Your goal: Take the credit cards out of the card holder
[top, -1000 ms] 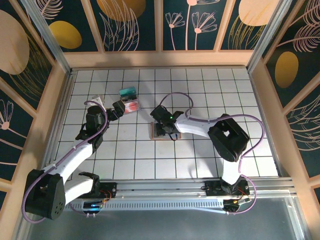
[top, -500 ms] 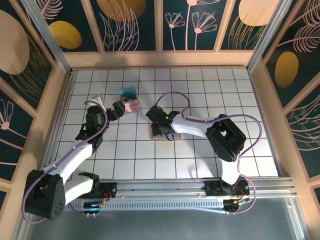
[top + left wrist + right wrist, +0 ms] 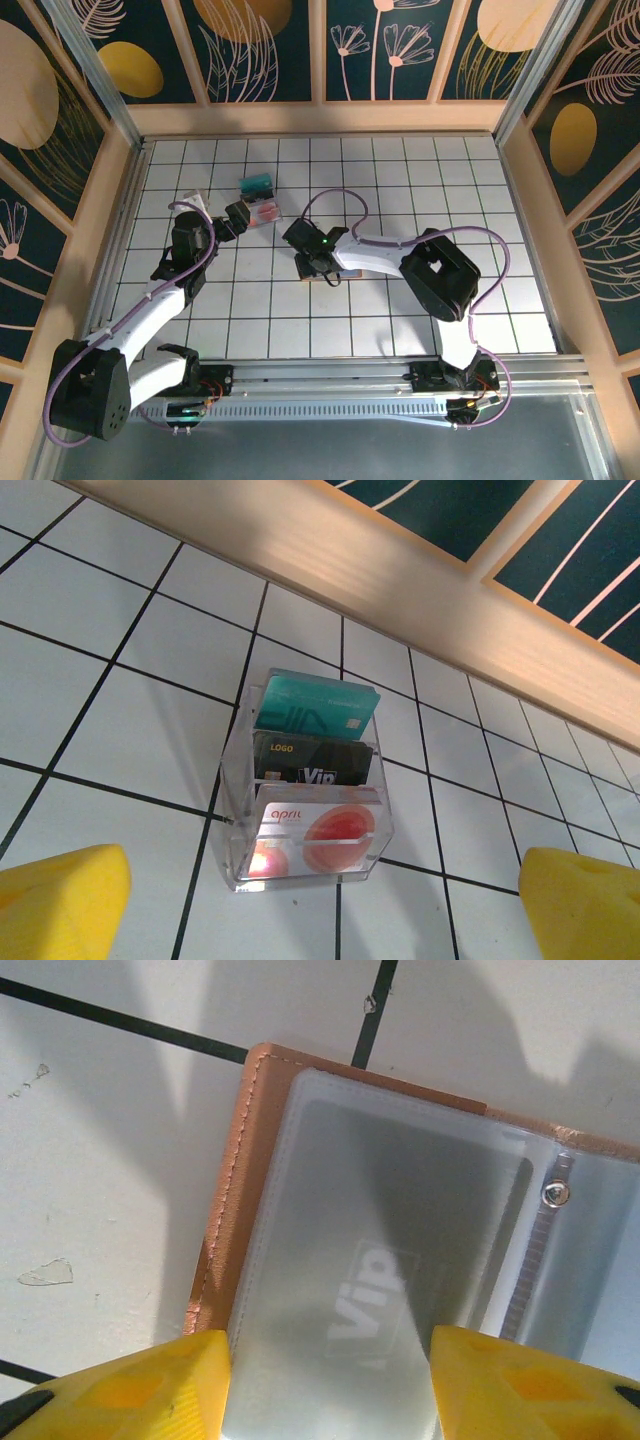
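R jaws half-open, empty, over card holder (image 3: pixel 232 1210); sleeved VIP card (image 3: pixel 385 1290) lies btwn them, long axis running away. L jaws wide open, farther off.

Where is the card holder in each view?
Top external: card holder mid-table, under the right end effector.
Right wrist: open, centre to right edge, between the yellow fingertips.
Left wrist: faces the clear card rack.
Shared landmark: black grout lines between white tiles.
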Action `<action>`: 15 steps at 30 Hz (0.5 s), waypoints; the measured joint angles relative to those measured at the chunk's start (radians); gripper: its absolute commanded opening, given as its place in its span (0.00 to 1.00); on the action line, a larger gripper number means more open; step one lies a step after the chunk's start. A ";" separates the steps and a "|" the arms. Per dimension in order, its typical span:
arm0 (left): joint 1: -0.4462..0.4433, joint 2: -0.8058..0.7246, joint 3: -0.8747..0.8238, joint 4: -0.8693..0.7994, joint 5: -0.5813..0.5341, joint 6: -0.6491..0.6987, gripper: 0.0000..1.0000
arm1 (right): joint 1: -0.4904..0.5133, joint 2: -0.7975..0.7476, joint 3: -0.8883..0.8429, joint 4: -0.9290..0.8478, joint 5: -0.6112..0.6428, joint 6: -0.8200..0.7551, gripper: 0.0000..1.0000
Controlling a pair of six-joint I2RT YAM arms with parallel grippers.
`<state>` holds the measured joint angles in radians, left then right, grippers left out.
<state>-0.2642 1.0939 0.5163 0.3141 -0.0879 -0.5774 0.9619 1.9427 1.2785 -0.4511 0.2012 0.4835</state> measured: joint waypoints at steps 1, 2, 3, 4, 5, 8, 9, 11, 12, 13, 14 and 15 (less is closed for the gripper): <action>0.000 0.000 0.000 0.000 0.000 0.000 0.99 | 0.000 0.000 0.000 0.001 0.000 0.002 0.50; 0.000 0.000 0.000 0.000 0.000 0.000 0.99 | 0.000 0.000 0.000 0.003 0.000 0.002 0.47; 0.000 0.000 0.000 0.000 0.000 0.000 0.99 | 0.000 0.000 -0.002 0.006 0.000 0.005 0.43; 0.000 0.000 0.000 0.000 0.000 0.000 0.99 | -0.001 0.000 -0.003 0.010 0.000 0.004 0.40; 0.000 0.000 0.000 0.000 0.000 0.000 0.99 | -0.001 0.000 -0.007 0.014 0.001 0.006 0.40; 0.000 0.000 0.000 0.000 0.000 0.005 0.99 | -0.006 -0.001 -0.012 0.025 0.004 0.013 0.40; 0.000 0.000 0.000 0.000 0.000 0.008 0.99 | -0.007 -0.001 -0.012 0.026 0.006 0.013 0.40; -0.001 0.000 0.000 0.000 0.000 0.012 0.99 | -0.007 -0.003 -0.013 0.026 0.013 0.013 0.40; -0.001 -0.001 0.000 -0.001 0.000 0.014 0.99 | -0.007 -0.005 -0.014 0.025 0.019 0.013 0.40; -0.002 -0.001 0.000 -0.001 0.000 0.016 0.99 | -0.008 -0.005 -0.015 0.024 0.026 0.013 0.40; -0.003 -0.002 0.000 -0.001 -0.001 0.019 0.99 | -0.008 -0.006 -0.016 0.023 0.037 0.014 0.40; -0.004 -0.003 0.000 -0.001 0.000 0.020 0.99 | -0.010 -0.006 -0.016 0.019 0.048 0.016 0.40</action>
<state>-0.2680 1.0912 0.5163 0.3130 -0.0883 -0.5575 0.9524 1.9362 1.2621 -0.4320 0.2489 0.4999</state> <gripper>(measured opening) 0.988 0.399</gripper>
